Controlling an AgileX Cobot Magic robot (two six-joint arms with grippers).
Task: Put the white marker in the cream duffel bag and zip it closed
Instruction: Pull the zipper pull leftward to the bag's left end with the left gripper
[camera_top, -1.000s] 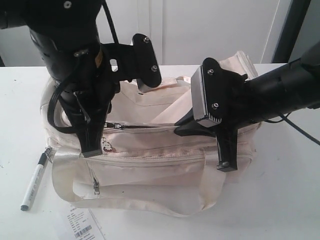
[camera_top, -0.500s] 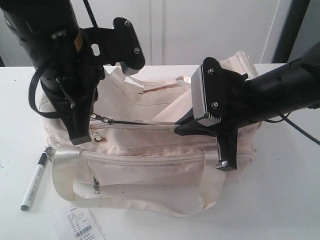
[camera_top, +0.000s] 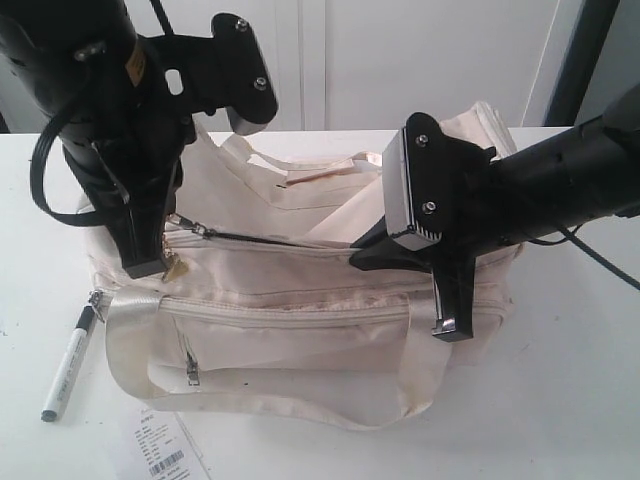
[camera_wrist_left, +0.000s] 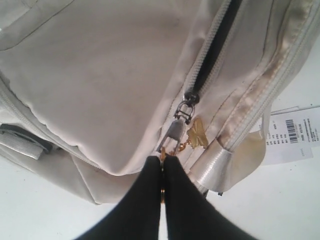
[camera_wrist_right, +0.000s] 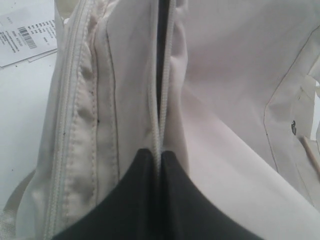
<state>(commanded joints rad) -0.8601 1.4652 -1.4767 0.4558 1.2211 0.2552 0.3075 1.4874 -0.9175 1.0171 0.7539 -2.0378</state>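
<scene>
Plainly, the white marker (camera_top: 67, 365) lies on the table (camera_top: 560, 380) at the cream duffel bag's (camera_top: 300, 330) eight o'clock, outside it. Its long axis runs one to seven o'clock, black cap toward one. The left gripper (camera_wrist_left: 162, 161) pinches the zipper pull (camera_wrist_left: 172, 136), and the right gripper (camera_wrist_right: 156, 152) is clenched on the zipper seam (camera_wrist_right: 159, 115). The thin pull could slip free, or a hard tug could drag the bag onto the marker.

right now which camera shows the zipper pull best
The left wrist view: the zipper pull is close up, pinched by the left gripper. The exterior view shows it small; the right wrist view, only the bag.
</scene>
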